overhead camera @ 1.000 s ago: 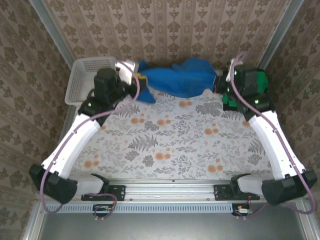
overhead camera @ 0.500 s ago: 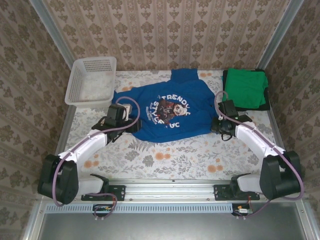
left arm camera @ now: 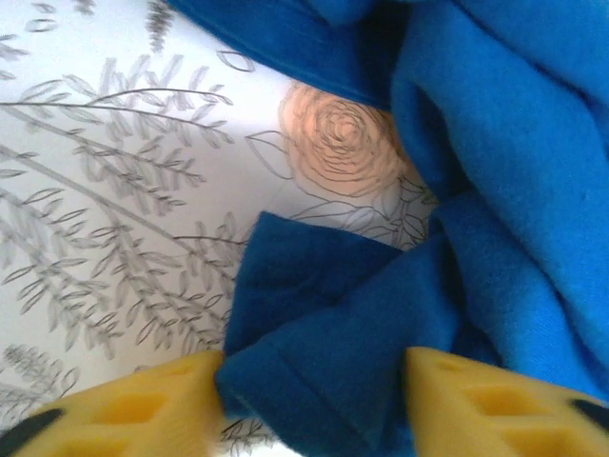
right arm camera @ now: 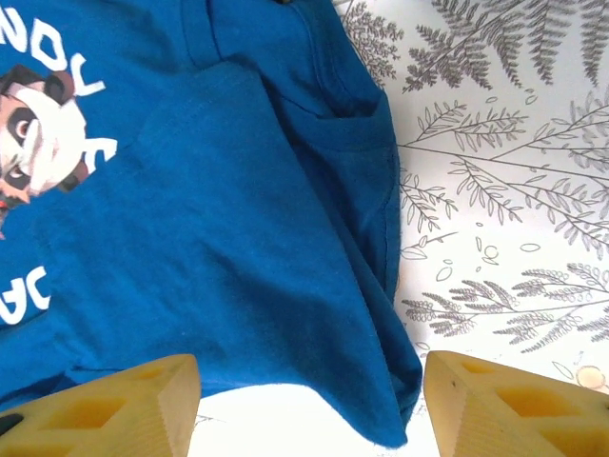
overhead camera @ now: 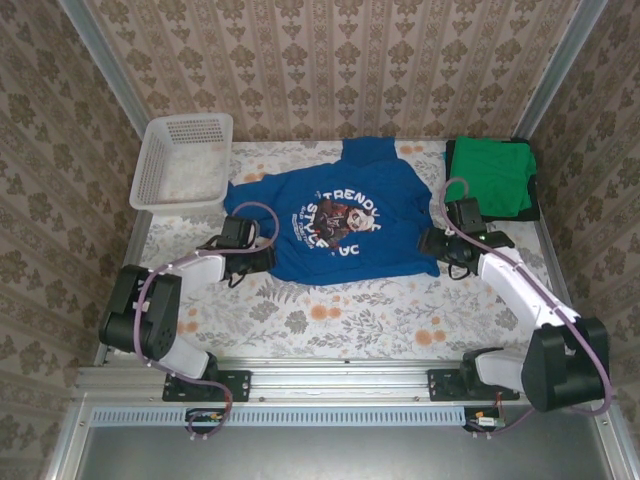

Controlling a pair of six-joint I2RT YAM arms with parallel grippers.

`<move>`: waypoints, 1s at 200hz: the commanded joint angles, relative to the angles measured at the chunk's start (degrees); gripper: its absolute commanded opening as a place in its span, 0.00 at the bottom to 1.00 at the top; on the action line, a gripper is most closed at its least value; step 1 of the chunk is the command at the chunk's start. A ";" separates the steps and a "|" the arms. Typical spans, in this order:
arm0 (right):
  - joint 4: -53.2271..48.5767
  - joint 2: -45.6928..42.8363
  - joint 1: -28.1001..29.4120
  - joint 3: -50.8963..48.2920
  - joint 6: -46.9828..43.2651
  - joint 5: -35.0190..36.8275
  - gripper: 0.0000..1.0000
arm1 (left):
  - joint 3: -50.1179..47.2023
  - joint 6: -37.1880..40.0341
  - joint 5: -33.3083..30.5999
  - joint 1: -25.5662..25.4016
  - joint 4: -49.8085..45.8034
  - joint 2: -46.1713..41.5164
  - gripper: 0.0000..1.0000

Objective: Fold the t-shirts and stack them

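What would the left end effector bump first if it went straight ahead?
Probably the blue t-shirt: its bunched edge lies right between the fingers of the left end effector, over the flowery tablecloth.

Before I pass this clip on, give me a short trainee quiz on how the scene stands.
1. True or false: the blue t-shirt lies spread out with its print facing up.
2. The green t-shirt is: A crumpled at the near edge; B folded at the far right corner of the table; C under the blue shirt.
3. Which hand is at the blue shirt's edge on the side of the white basket?

Key: 1 true. 2 B. 3 the left hand, with blue cloth between its fingers.
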 commanded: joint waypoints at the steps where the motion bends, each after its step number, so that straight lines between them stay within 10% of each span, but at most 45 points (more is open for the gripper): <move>1: 2.32 5.37 -0.28 -0.02 1.60 -3.52 0.65 | 0.96 -1.30 4.16 0.10 2.49 1.06 0.36; 46: 6.00 16.68 -0.28 3.37 3.96 -5.11 0.56 | -0.94 -2.02 7.62 -5.02 0.10 -3.51 0.00; 115: 1.97 42.61 5.22 32.53 3.20 -8.19 0.30 | -0.67 -13.28 5.57 -34.57 0.68 -8.75 0.00; 157: -7.71 49.76 10.68 55.11 -0.03 -8.71 0.32 | 10.71 -8.87 9.59 -36.45 1.11 -5.21 0.37; 200: -5.66 34.21 7.33 42.32 1.35 -2.86 0.48 | 15.80 -0.01 4.67 -25.46 -10.16 -9.18 0.66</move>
